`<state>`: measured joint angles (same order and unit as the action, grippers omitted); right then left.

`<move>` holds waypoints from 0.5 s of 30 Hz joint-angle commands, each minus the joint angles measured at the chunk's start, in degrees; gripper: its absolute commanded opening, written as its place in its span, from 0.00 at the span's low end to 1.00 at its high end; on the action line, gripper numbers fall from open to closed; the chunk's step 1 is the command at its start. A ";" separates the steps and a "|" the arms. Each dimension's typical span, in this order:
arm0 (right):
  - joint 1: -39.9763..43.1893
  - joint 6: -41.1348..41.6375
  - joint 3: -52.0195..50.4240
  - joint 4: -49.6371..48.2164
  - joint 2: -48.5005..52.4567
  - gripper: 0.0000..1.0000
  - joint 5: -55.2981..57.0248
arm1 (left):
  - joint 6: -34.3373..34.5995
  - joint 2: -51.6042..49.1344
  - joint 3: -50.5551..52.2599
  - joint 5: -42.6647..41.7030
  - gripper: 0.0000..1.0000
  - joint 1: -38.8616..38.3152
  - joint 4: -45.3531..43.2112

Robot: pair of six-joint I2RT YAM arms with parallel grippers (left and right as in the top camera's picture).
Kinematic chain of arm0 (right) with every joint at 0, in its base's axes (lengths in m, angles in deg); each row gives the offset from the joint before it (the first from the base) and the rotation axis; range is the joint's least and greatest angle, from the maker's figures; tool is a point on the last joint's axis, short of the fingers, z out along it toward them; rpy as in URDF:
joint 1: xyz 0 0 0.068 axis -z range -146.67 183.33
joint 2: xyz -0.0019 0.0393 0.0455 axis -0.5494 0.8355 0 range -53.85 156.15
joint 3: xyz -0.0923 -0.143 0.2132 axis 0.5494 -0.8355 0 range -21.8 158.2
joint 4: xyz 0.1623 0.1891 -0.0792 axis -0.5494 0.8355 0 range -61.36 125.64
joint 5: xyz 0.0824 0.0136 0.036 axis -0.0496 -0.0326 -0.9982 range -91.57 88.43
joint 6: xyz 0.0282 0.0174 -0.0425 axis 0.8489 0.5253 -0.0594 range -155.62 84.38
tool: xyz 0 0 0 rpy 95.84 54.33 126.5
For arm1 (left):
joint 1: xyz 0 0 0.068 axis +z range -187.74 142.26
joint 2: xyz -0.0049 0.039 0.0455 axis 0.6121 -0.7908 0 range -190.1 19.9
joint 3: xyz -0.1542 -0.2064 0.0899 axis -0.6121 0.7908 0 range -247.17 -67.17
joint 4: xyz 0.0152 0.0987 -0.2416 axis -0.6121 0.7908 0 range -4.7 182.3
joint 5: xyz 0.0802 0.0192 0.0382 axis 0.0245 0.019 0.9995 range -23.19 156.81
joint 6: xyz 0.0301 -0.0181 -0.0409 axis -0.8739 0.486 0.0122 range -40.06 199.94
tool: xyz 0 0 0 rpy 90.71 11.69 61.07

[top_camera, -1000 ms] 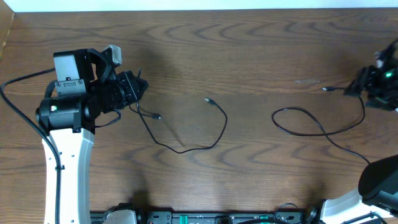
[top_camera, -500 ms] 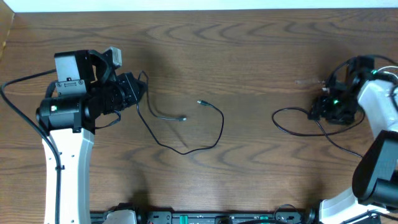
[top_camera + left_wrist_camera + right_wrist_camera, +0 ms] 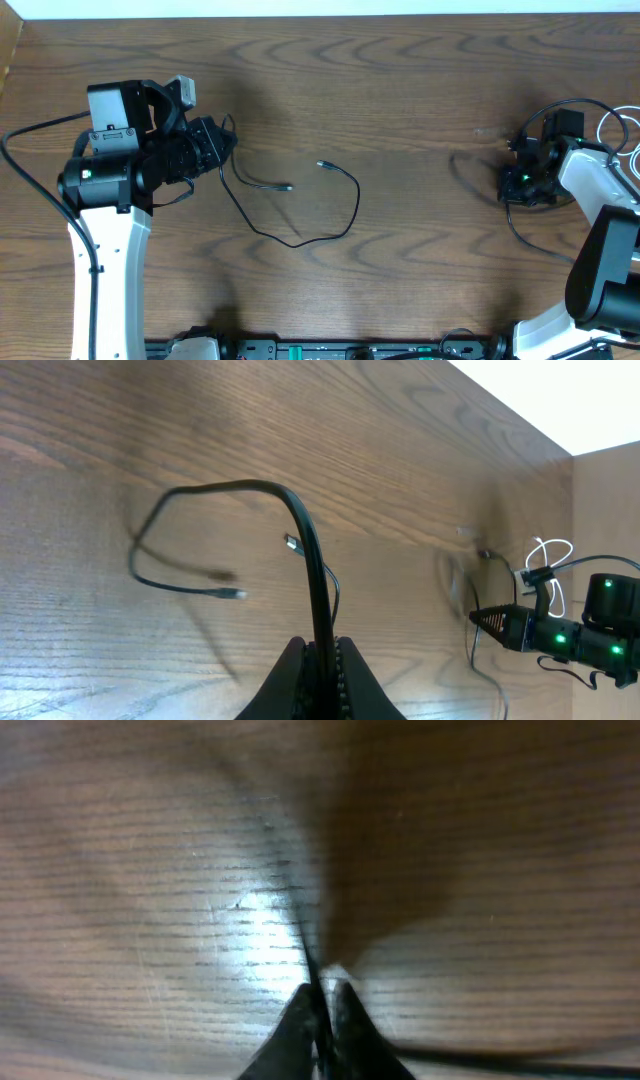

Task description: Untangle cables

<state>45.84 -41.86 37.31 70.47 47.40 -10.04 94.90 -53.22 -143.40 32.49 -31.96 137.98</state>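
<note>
- The table (image 3: 420, 80) is bare wood. Its far edge runs along the top of the overhead view, and its left edge cuts the upper-left corner.
- A broad stretch of open wood lies between the two arms, from the middle of the table to the right gripper (image 3: 508, 188). The whole far band of the table is open too.
- The left gripper (image 3: 228, 143) sits over the left part of the table, well in from both edges. Its jaws are closed on the black cable (image 3: 355, 205).
- In the left wrist view the black cable rises from between the fingers (image 3: 300, 670), arches over and hangs above the wood.
- One strand ends in the inner plug (image 3: 288, 187), near the left gripper.
- The other strand sweeps toward the near edge, then curls back up to the outer plug (image 3: 322, 164). The two plugs are near each other but apart, and the strands do not cross on the table.
- The right gripper is close to the right edge. In the blurred wrist view its jaws look pinched on a second black cord (image 3: 303, 940), a thin dark line rising from between them.
- The white cable (image 3: 541, 543) lies in small loops at the right edge, just beyond the right arm and well apart from the black cable.
</note>
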 commanded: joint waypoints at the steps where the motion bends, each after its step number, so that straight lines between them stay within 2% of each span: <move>1: 0.15 0.76 1.25 0.11 -0.17 0.01 1.60 | -0.81 0.17 -0.50 0.33 0.08 -0.13 0.28; 6: 1.88 4.50 11.08 5.38 -0.33 0.01 3.45 | -0.81 0.17 -0.50 0.35 0.08 -0.13 0.46; 9: 3.74 4.55 20.85 9.31 -0.33 0.01 3.69 | -0.79 0.17 -0.50 0.35 0.08 -0.13 0.44; 15: 8.85 9.92 39.78 13.44 -0.33 0.01 9.64 | -0.79 0.17 -0.50 0.35 0.08 -0.13 0.44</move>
<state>52.16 -35.87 70.51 82.95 47.66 -4.82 94.90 -53.22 -143.40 32.51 -31.96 138.24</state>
